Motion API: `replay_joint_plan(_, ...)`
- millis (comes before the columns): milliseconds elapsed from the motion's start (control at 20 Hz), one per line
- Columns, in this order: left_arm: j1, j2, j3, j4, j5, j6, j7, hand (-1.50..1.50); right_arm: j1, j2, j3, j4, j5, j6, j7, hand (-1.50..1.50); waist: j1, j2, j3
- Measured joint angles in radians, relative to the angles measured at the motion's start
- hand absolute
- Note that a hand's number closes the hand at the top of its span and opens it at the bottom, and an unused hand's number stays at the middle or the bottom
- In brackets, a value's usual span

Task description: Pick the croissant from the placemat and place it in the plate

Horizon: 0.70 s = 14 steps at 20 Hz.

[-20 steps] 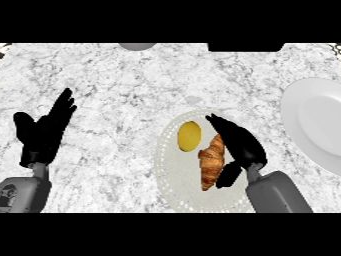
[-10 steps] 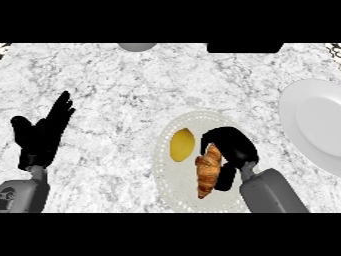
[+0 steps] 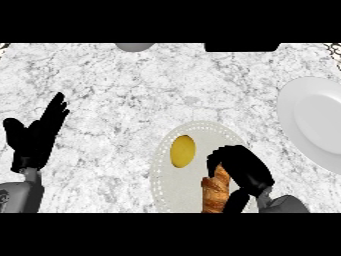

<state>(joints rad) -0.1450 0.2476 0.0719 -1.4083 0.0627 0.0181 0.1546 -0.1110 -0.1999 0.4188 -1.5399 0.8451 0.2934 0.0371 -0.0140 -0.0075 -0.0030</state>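
Over the last second the right hand (image 3: 239,167) has been brought down and its fingers curled round the croissant (image 3: 215,191), which lies on the placemat (image 3: 165,172); the grasp appears made, lifting toward the plate (image 3: 322,125) remains, while the left hand (image 3: 36,135) is rested open

Marbled counter (image 3: 129,95), white plate (image 3: 324,125) at right, pale placemat (image 3: 174,180) near front

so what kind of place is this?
Likely a kitchen counter: marbled countertop, a white plate, and a placemat with a croissant under the right hand.
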Motion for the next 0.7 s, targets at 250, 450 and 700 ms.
replay_joint_plan(250, 0.018, -0.01, -0.004, -0.021, -0.005, 0.01, 0.008, 0.0, 0.169, -0.19, 0.026, -0.243, 0.006, -0.035, -0.185, 1.5, -0.014, -0.002, 0.002)
replay_joint_plan(450, 0.015, -0.013, 0.001, -0.026, -0.004, 0.018, 0.024, 0.0, 0.262, -0.24, -0.079, -0.416, -0.042, -0.147, -0.26, 1.5, -0.028, -0.003, 0.003)
replay_joint_plan(700, 0.013, -0.014, 0.002, -0.028, -0.003, 0.015, 0.027, 0.0, 0.336, -0.23, -0.254, -0.54, -0.11, -0.278, -0.284, 1.5, -0.022, 0.0, 0.004)
